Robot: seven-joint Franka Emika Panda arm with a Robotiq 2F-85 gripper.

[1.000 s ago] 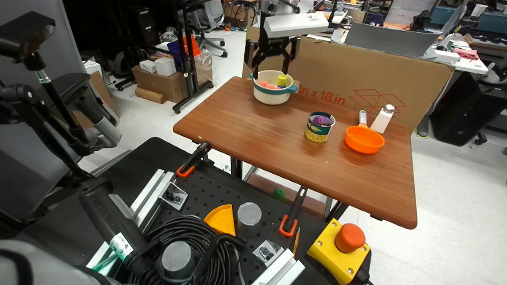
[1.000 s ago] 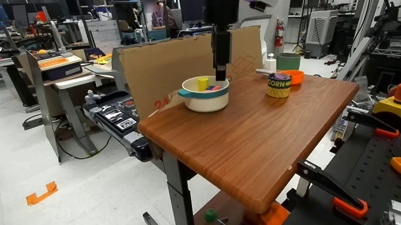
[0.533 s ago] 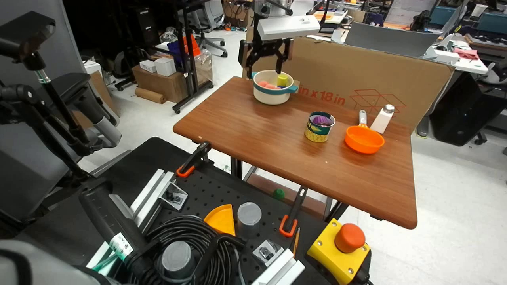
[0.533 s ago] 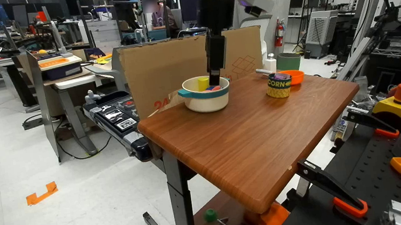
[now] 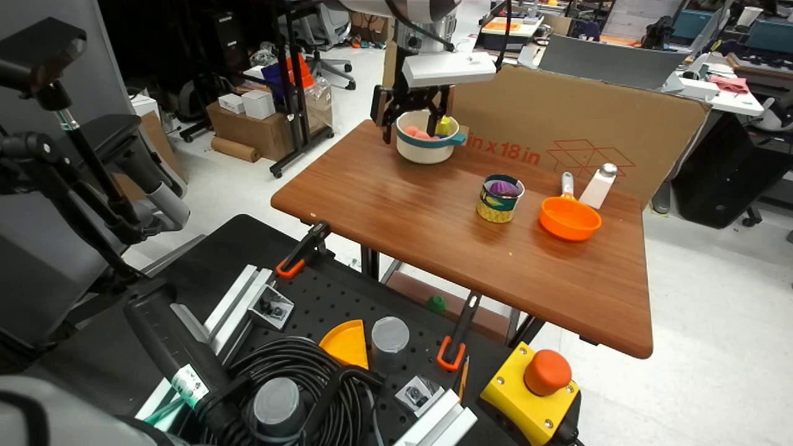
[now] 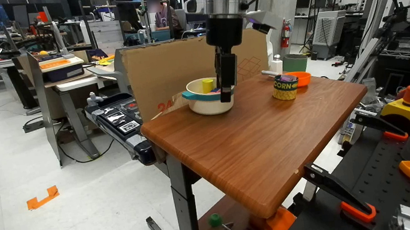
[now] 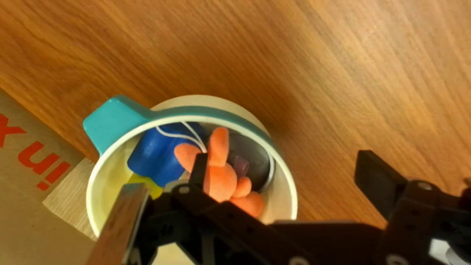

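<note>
My gripper (image 7: 283, 162) stands open, its jaws wide apart with the pot's rim between them. In the wrist view the left finger (image 7: 200, 171) overlaps a soft orange toy (image 7: 222, 182) inside a cream pot with a teal handle (image 7: 114, 121). The right finger (image 7: 379, 182) lies outside the rim, over wood. Also in the pot are a blue item (image 7: 152, 154), something yellow (image 6: 208, 85) and a dark round piece (image 7: 254, 149). In both exterior views the gripper (image 5: 410, 134) hangs low at the pot (image 5: 423, 153), fingers pointing down. Whether a finger touches anything, I cannot tell.
On the wooden table (image 5: 384, 204) stand a corn can (image 5: 495, 210) holding something purple, an orange pan (image 5: 570, 220) and a white shaker (image 5: 598, 187). A cardboard panel (image 5: 576, 118) rises along the back edge. Clamps (image 5: 455, 334) sit near the front edge.
The gripper first shifted sideways, then came down beside and over the pot. Its jaws have stayed open. The pot and other table items have not moved.
</note>
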